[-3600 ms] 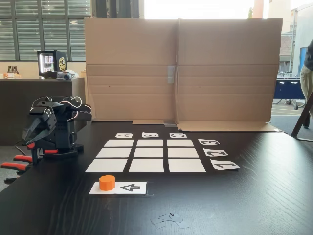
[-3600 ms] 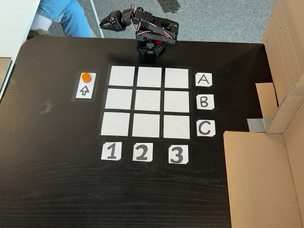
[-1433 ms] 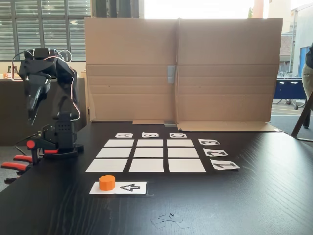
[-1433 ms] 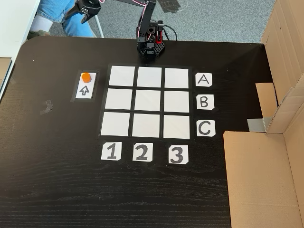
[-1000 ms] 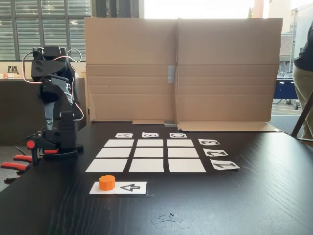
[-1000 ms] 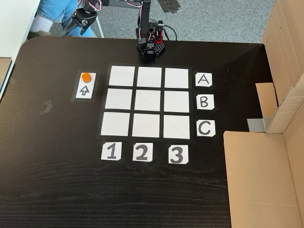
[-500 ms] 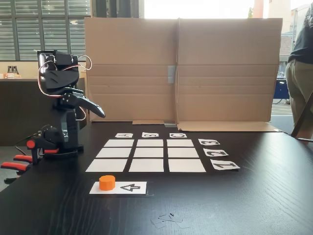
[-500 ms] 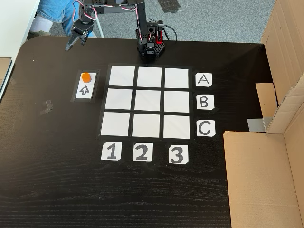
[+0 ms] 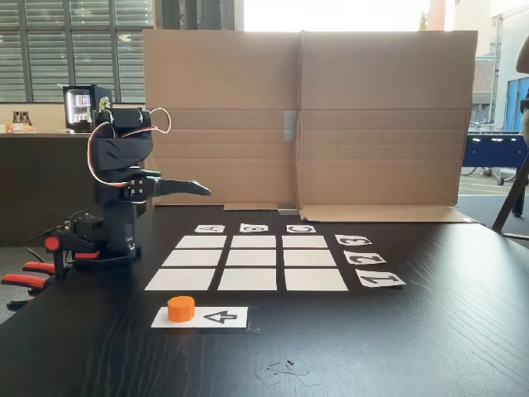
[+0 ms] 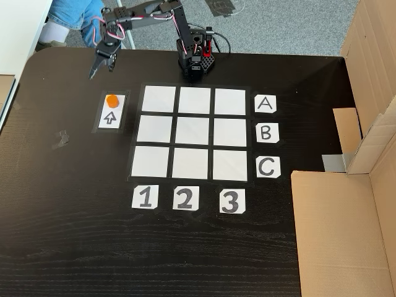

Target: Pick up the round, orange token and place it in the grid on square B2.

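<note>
Item one, the token [image 9: 181, 308]: I log it as a small orange disc resting on the far end of a white strip with a black arrow [image 9: 216, 317], on the dark table [image 9: 430, 331]; seen from above, the token [image 10: 111, 100] sits just left of the grid's top-left cell, apart from the grid. Item two, the grid [image 10: 192, 132]: nine white paper cells in three rows, with cards lettered A, B, C along its right edge and 1, 2, 3 below it in the view from above. Item three, square B2 [image 10: 192, 131]: the centre cell, bare. Item four, the gripper [image 10: 93, 73]: I see it held above the table beyond the strip's far end, well clear of the token, tips pointing toward it; in the low side view the gripper [image 9: 201, 191] reaches out level to the right, and its fingers are wide open. Item five, a cardboard screen [image 9: 306, 116] standing behind the grid.
</note>
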Action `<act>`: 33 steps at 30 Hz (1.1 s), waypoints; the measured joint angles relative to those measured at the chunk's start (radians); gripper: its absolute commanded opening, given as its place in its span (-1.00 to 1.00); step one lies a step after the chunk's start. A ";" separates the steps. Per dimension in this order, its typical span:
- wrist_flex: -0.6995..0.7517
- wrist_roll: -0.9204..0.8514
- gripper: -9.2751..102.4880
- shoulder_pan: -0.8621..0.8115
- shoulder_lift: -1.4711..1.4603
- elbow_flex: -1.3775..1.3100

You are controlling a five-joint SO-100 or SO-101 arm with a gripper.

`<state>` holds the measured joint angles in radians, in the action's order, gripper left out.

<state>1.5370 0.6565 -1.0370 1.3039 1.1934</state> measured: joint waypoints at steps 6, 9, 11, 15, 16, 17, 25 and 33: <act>0.000 0.000 0.63 0.011 -0.081 -0.032; 0.000 0.000 0.63 0.015 -0.126 -0.060; 0.000 0.002 0.63 0.020 -0.153 -0.080; 0.000 0.006 0.63 0.031 -0.207 -0.123; 0.000 0.006 0.63 0.037 -0.221 -0.127; 0.000 0.009 0.63 0.044 -0.235 -0.129; 0.000 0.031 0.63 0.089 -0.311 -0.135; 0.000 0.060 0.63 0.107 -0.380 -0.198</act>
<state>1.5370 0.7164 -0.9296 0.9235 0.9956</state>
